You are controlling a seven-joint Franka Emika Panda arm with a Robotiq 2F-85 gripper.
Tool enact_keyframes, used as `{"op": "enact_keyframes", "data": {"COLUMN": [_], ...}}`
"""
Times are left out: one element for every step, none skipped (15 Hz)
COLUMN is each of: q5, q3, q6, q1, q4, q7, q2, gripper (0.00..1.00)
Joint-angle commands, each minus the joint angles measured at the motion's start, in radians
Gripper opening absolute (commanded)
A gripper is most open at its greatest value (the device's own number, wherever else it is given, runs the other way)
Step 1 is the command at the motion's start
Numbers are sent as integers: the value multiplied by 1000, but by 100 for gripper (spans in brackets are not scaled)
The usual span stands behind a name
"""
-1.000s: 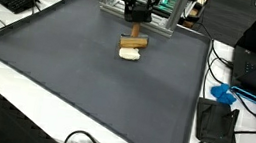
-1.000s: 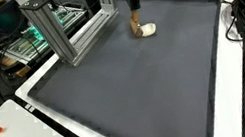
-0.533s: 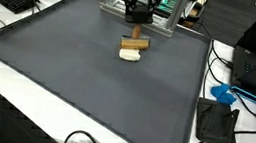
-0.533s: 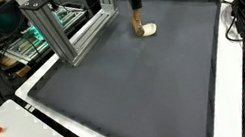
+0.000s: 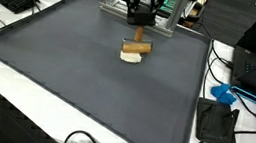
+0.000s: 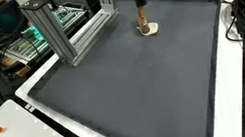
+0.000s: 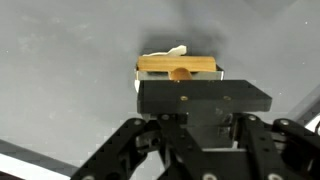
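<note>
Gripper position: the gripper [image 5: 138,19] has drifted a little toward the right of the frame in both exterior views, staying near the top centre.
Wooden piece: the wooden piece [image 5: 137,47] under the gripper has moved with it. Its blocky lower end now sits slightly lower and further right in the frame than a second ago.
Wooden piece against pale lump: in an exterior view, the upright stick stood just left of the pale lump [image 6: 150,30] a second ago. Now its foot comes down on the lump itself.
Pale lump showing: the wood now covers more of the lump, so less of it shows than before.
</note>
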Motion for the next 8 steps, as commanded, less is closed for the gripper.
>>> {"op": "enact_keyframes", "data": {"q5": [35, 28, 26, 29, 26, 26, 28, 24], "q3": [17, 20, 23, 26, 29, 32, 36, 39], "q6": [80, 92, 105, 121, 136, 149, 163, 178], "q1": [15, 17, 18, 20, 21, 22, 24, 24], "q4": [-2, -3, -3, -1, 0, 2, 5, 7], "q7": [12, 20, 24, 27, 34, 35, 35, 41], "q2": [50, 60, 67, 77, 84, 93, 101, 109], "gripper": [23, 23, 23, 23, 23, 23, 23, 23]}}
